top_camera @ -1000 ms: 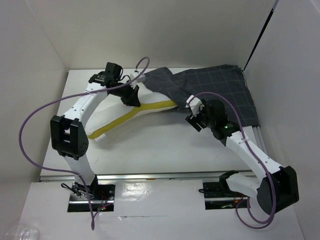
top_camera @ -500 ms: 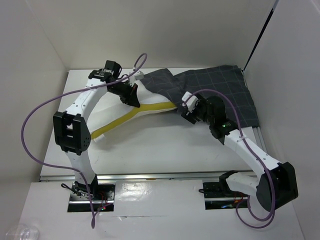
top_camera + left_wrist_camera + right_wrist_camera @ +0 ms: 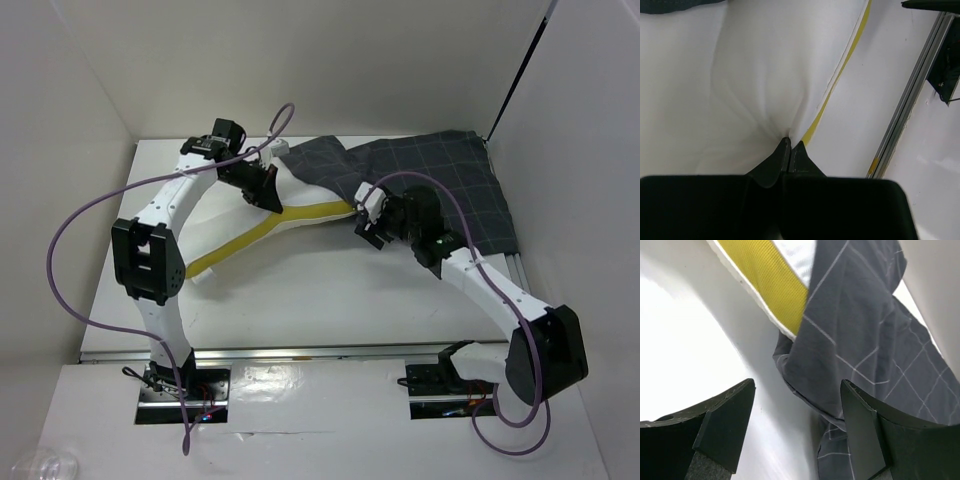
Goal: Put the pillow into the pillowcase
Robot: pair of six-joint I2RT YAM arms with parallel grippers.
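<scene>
The pillow (image 3: 300,195) lies on the table (image 3: 330,290) with its long axis diagonal, from near left to far right, its yellow edge facing the arms. Its far-right end points into the pillowcase (image 3: 440,175) and is hidden under the checked cloth (how deep cannot be told). The left arm covers part of the white top. The left gripper (image 3: 791,147) is pinched tight on a fold of pillow beside the yellow band. The right gripper (image 3: 796,390) is spread wide, just above the case's crumpled edge, gripping nothing.
</scene>
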